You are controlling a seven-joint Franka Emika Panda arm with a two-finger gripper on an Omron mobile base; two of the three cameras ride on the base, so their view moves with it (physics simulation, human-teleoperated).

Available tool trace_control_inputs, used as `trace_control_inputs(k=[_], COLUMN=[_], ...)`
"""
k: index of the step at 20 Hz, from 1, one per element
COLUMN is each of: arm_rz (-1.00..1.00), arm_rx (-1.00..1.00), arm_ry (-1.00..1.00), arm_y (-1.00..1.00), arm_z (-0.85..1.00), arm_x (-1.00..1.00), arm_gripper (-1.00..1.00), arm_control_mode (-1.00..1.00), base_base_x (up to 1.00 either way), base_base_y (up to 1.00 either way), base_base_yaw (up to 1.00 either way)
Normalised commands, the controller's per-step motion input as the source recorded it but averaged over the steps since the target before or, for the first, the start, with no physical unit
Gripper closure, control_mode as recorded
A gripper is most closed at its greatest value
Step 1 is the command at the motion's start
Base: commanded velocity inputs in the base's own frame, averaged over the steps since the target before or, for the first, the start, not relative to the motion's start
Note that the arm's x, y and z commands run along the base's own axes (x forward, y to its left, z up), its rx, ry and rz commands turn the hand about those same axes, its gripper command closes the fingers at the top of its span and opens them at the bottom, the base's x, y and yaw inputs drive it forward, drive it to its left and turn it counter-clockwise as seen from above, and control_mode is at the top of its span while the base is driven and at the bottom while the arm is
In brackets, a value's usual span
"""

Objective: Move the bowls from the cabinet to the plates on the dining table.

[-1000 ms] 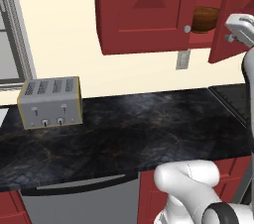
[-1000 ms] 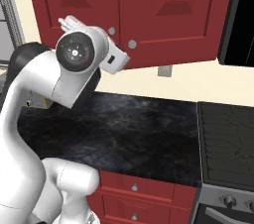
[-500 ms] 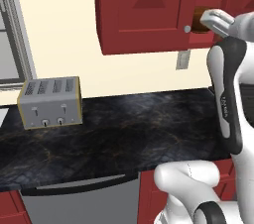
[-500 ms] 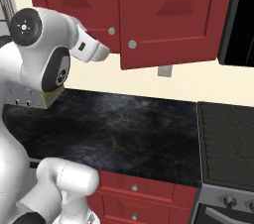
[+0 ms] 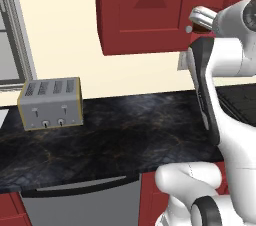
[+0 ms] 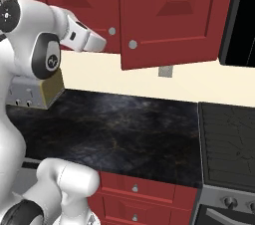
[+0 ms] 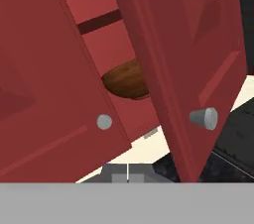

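No readable writing or brand marks anywhere; the toaster point(image 5: 51, 102) has two plain knobs on its front, no label legible.

Cabinet point(image 7: 163, 64): right door stands ajar. In the hand view a narrow gap shows between the two doors, each with a round silver knob point(image 7: 204, 118). Through the gap, the dark brown wooden bowl point(image 7: 128, 80) sits on the cabinet shelf, only its lower side and part of its rim visible; the rest is cut off by both doors. In the left base view a sliver of brown sits just behind the arm's wrist, too small to say more. Cream bowl not made out.

Gripper point(image 6: 95, 45): raised to cabinet height, tip just beside the door knobs in the right base view, in front of the gap. Fingers point(image 7: 127, 173) are pressed together, fully closed, nothing between them. Whether the tip touches the door edge can't be told.

Black marbled counter point(image 6: 124, 134) lies below, stove point(image 6: 229, 139) cut off at the right edge.
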Motion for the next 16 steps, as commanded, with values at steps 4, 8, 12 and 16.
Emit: trace_control_inputs(k=[4, 8, 12, 16], arm_rz=[-0.12, -0.12, -0.11, -0.1], arm_rx=[-0.1, -0.11, -0.09, -0.08], arm_ry=[0.01, 0.01, 0.02, 0.04], arm_y=[0.0, 0.03, 0.0, 0.0], arm_z=[0.0, 0.0, 0.0, 0.01], arm_x=[0.3, 0.31, 0.3, 0.31], arm_gripper=[1.0, 1.0, 1.0, 1.0], arm_control_mode=[-1.0, -1.0, -1.0, -1.0], base_base_x=[0.0, 0.0, 0.0, 0.0], base_base_y=[0.0, 0.0, 0.0, 0.0], base_base_yaw=[0.0, 0.0, 0.0, 0.0])
